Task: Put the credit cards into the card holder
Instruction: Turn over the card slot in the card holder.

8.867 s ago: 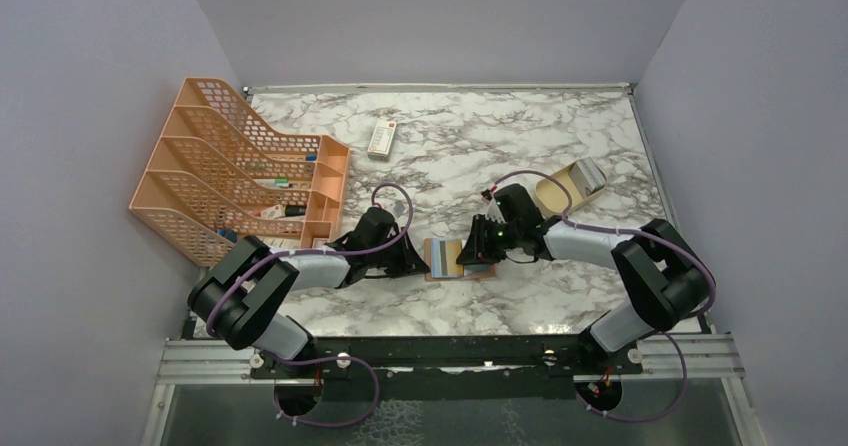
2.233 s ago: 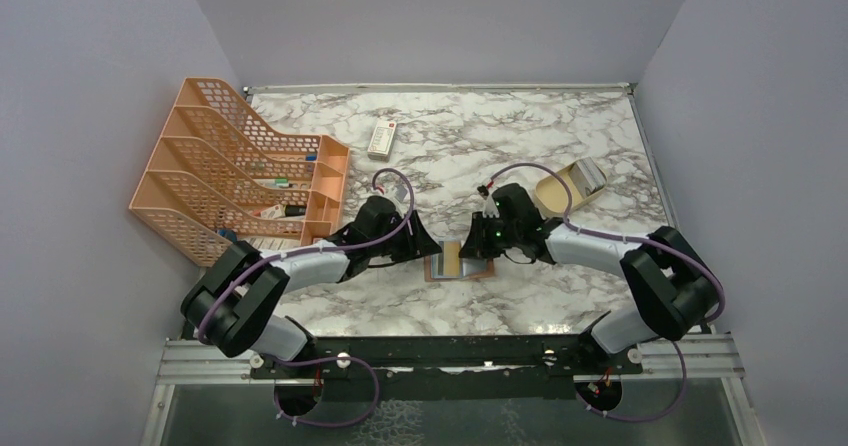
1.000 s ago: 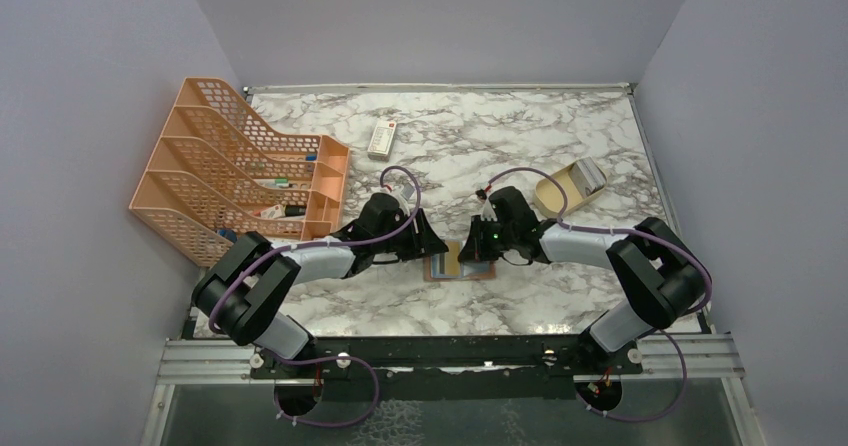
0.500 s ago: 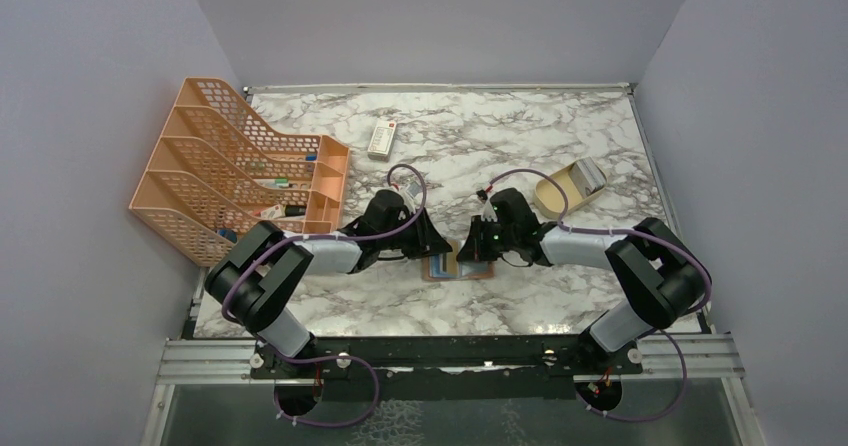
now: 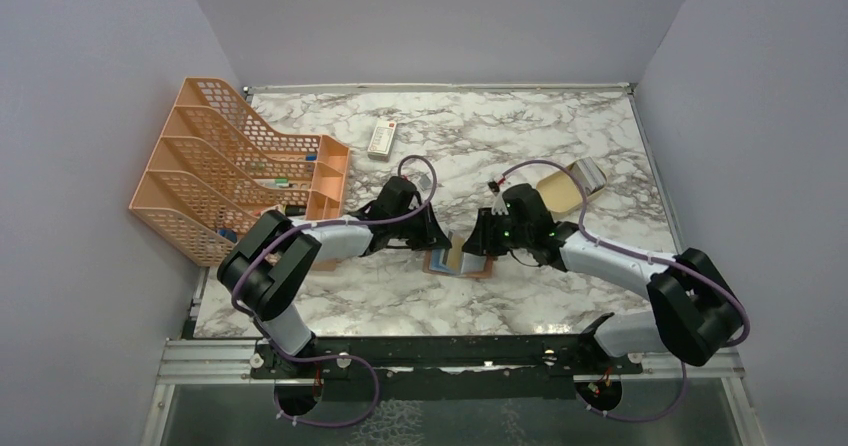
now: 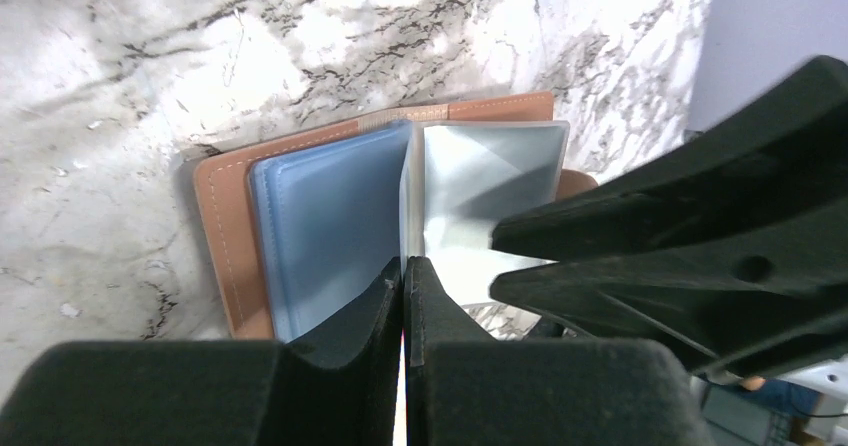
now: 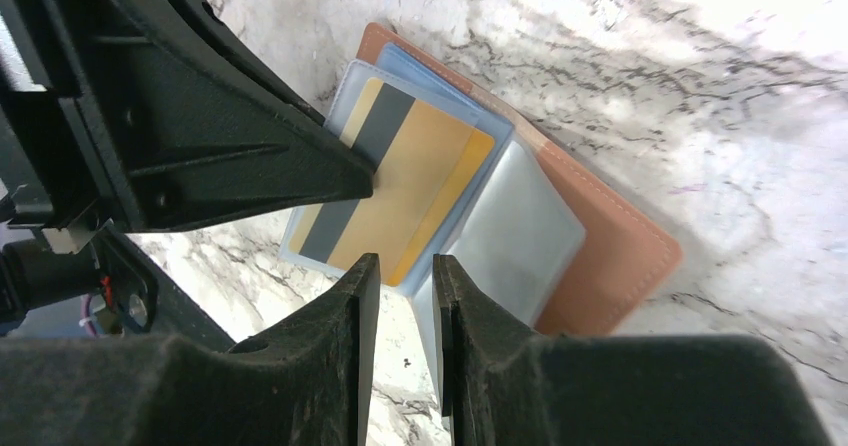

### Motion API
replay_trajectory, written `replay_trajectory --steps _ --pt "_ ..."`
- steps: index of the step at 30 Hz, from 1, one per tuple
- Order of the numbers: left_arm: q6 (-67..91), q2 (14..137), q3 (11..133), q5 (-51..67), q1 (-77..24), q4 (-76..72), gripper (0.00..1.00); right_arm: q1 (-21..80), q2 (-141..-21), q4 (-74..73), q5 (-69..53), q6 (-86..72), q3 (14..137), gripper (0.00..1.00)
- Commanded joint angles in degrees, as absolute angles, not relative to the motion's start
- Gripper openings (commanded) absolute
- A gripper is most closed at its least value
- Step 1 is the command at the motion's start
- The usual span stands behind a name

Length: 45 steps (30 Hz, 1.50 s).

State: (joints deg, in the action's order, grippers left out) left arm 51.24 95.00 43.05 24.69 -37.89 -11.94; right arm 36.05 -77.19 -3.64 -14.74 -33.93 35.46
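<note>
The brown card holder (image 5: 458, 262) lies open on the marble between both grippers. In the left wrist view its leather cover (image 6: 225, 236) shows, with a pale blue card (image 6: 325, 221) lying flat in a clear sleeve. My left gripper (image 6: 404, 269) is shut on a clear sleeve page (image 6: 480, 181) that stands up on edge. In the right wrist view a gold-yellow card (image 7: 400, 171) with a dark stripe sits in that sleeve, just beyond my right gripper (image 7: 404, 266). Its jaws stand a little apart, with another clear sleeve's edge beside one finger. The left fingertip (image 7: 340, 176) touches the gold card's sleeve.
An orange mesh file rack (image 5: 240, 171) stands at the left. A white remote-like item (image 5: 382, 138) lies at the back middle. A tan shallow box (image 5: 558, 194) with something grey (image 5: 590, 173) at its far end sits behind the right arm.
My left gripper has closed on the clear sleeve page. My right gripper has stayed a little open, and the gold card sits in the sleeve. The right elbow swung out to the right.
</note>
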Motion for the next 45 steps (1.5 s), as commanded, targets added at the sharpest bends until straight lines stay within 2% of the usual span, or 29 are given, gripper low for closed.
replay_trajectory --steps 1,8,14,21,37,45 --pt "44.7 94.2 47.3 20.6 -37.9 0.0 0.06 36.4 -76.2 -8.1 -7.1 -31.1 37.3 0.26" --pt "42.7 94.8 50.7 18.8 -38.3 5.6 0.06 36.4 -79.0 -5.3 -5.8 -31.3 34.8 0.22" --pt "45.2 98.0 52.5 28.6 -39.1 0.2 0.28 36.4 -81.5 -2.3 -6.3 -32.4 32.1 0.22" --pt "48.4 99.3 54.0 32.0 -43.0 -4.4 0.39 36.4 -79.8 -2.1 -3.7 -33.0 30.6 0.23" --pt "50.5 101.1 52.3 30.4 -45.6 -12.4 0.43 36.3 -64.0 -16.5 12.8 -33.9 34.8 0.24" --pt "48.5 99.8 51.5 28.9 -45.7 -10.3 0.43 35.4 -62.5 -21.3 17.5 -29.2 41.0 0.27"
